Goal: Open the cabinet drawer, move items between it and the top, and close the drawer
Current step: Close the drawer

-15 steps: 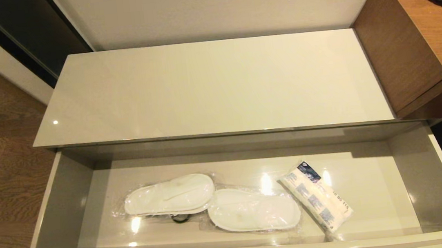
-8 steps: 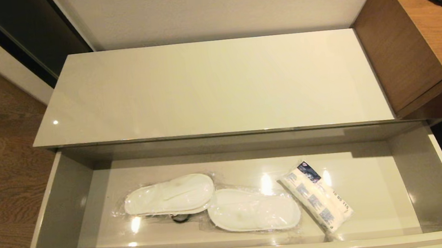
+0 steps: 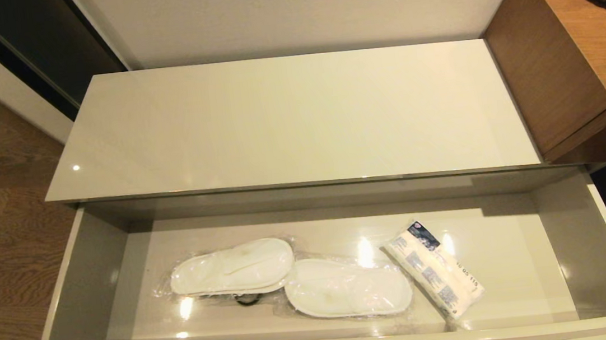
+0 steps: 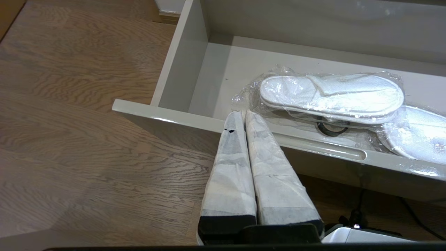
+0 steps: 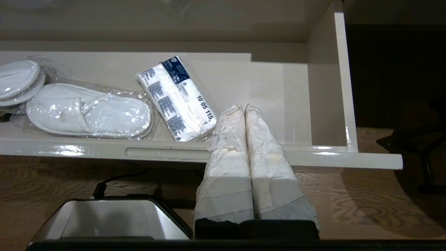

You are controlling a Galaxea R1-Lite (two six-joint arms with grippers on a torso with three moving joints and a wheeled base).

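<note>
Nothing has moved since the earlier frames: tissue pack (image 5: 176,98) lies in the open drawer (image 3: 87,260) at 11 o'clock from the right gripper (image 5: 244,107), long axis 11-to-5; both grippers, left gripper (image 4: 243,113) included, closed and empty.

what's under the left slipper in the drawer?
A small black ring pokes out from under the left slipper, on the floor of the cabinet drawer. Only part of it shows; the rest is covered by the slipper and its plastic wrap.
</note>
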